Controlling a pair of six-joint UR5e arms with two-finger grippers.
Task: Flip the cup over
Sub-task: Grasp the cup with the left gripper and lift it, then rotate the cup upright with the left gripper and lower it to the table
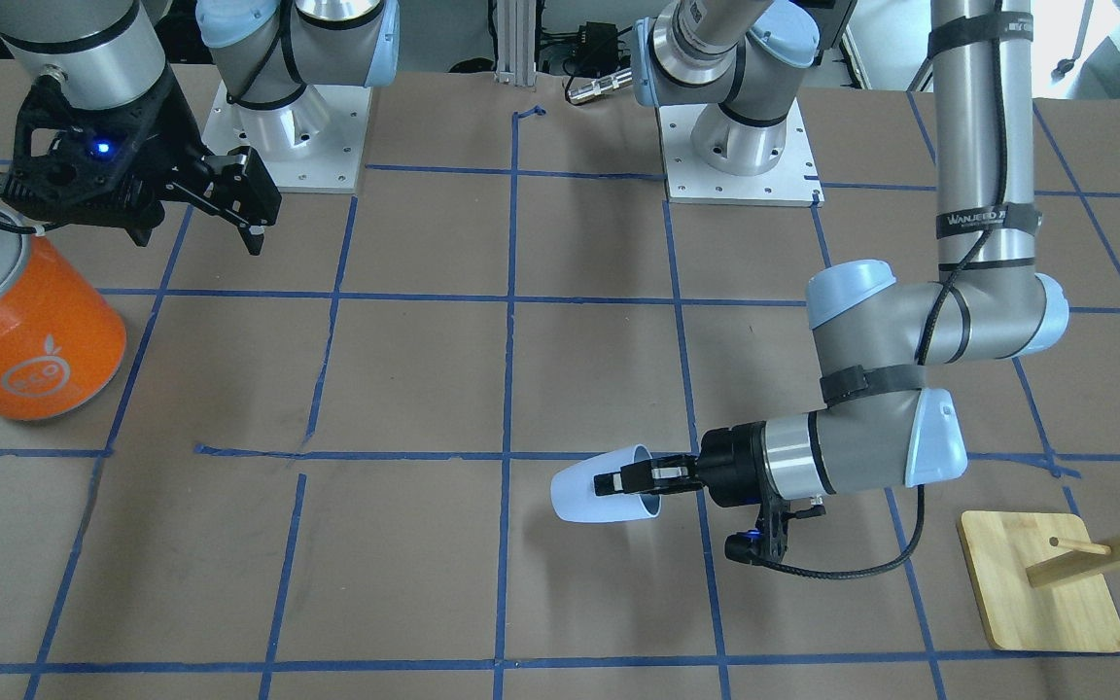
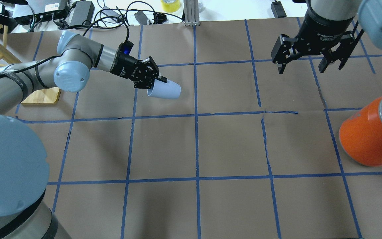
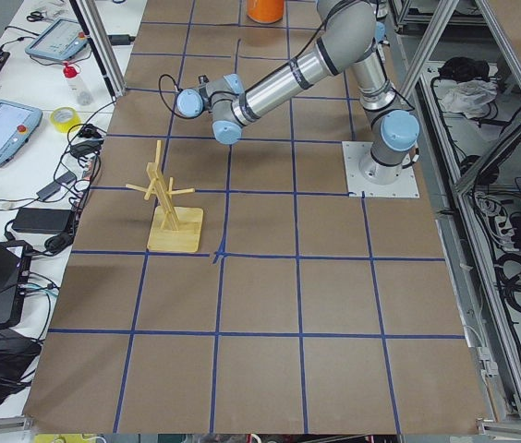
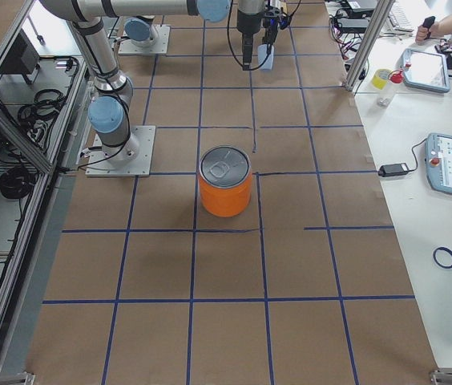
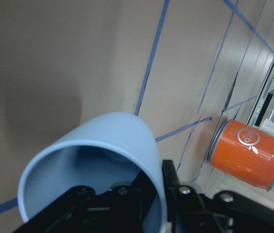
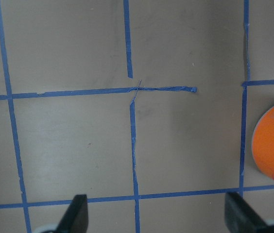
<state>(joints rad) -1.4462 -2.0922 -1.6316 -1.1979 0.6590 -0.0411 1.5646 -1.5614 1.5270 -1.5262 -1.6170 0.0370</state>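
At the left end of the tabletop [image 2: 230,146], near its far edge, stands a wooden peg stand [image 2: 41,96] on a square base. Just right of it the left arm reaches low across the brown paper. The left gripper [image 2: 156,83] is clamped on the rim of the cup [image 2: 166,89], with one finger inside the mouth and the other outside against the wall. The pale blue cup lies on its side, a little left of the table's middle and toward the far edge. Its mouth faces the gripper and its base points toward the right end. It seems to hang well clear of the paper, with a shadow beneath it. Further right, the right gripper [image 2: 300,69] hangs above the table with its jaws spread wide and nothing between them. An orange can [image 2: 366,139] with a silver lid stands upright near the right end.
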